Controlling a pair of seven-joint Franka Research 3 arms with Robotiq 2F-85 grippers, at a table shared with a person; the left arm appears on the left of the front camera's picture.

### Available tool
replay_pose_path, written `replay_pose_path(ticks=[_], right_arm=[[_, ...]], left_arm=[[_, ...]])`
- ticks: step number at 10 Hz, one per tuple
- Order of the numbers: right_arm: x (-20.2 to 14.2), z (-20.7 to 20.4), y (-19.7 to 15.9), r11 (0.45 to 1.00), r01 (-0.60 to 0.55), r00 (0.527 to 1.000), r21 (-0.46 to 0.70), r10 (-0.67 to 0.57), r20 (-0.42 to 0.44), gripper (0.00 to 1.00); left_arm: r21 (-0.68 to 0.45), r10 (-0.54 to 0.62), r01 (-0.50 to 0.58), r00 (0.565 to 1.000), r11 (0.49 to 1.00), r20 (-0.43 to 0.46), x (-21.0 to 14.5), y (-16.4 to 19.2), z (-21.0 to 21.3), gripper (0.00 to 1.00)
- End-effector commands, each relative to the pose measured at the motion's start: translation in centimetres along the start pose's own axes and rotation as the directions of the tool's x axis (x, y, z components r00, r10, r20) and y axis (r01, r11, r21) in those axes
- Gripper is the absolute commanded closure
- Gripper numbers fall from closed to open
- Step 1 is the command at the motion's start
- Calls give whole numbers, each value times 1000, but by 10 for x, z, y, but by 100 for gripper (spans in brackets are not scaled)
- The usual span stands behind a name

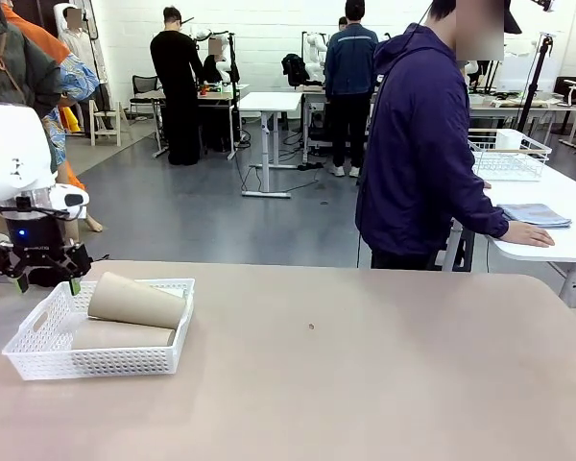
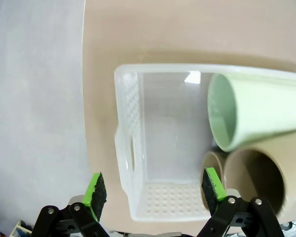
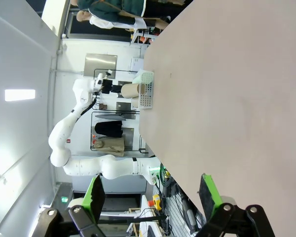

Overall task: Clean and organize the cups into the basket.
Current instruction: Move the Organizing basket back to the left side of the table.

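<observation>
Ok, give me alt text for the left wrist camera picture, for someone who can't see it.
A white basket sits on a tan table with cups lying on their sides in it: a tan cup resting across a mint green cup and another tan cup. The open left claw hovers above, green pads spread wide, holding nothing.

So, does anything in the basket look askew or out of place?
Slightly. The cups lie on their sides in the basket, not upright. A tan cup rests slanted on top of the other cups. Nothing looks spilled or damaged.
</observation>
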State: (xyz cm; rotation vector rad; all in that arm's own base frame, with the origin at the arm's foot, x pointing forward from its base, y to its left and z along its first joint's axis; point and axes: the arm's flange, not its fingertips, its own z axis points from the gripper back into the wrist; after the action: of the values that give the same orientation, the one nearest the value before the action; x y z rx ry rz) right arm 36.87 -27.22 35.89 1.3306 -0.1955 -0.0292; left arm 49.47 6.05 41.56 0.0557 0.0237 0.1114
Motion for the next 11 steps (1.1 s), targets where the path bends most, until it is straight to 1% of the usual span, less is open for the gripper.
replay_pose_path(ticks=[1, 2, 4, 5, 6, 7, 11], right_arm=[[0, -1, -1, 1000, 11, 1000, -14, -11, 1, 0], [0, -1, -1, 1000, 11, 1000, -14, -11, 1, 0], [0, -1, -1, 1000, 11, 1000, -14, -11, 1, 0], [0, -1, -1, 1000, 11, 1000, -14, -11, 1, 0], [0, -1, -1, 1000, 11, 1000, -14, -11, 1, 0], [0, -1, -1, 1000, 11, 1000, -14, -11, 1, 0], [0, -1, -1, 1000, 11, 1000, -14, -11, 1, 0]], left_arm=[[-8, 62, -62, 996, 998, 67, -68, -13, 47, 0], [2, 84, -85, 991, 996, 107, -102, -21, 65, 0], [-1, 96, -97, 986, 995, 140, -136, -26, 75, 0], [-1, 111, -112, 985, 994, 133, -138, -25, 73, 0], [-18, 143, -142, 983, 990, 117, -132, -25, 69, 0], [-3, 85, -86, 987, 996, 136, -138, -25, 85, 0], [-3, 85, -86, 987, 996, 136, -138, -25, 85, 0]])
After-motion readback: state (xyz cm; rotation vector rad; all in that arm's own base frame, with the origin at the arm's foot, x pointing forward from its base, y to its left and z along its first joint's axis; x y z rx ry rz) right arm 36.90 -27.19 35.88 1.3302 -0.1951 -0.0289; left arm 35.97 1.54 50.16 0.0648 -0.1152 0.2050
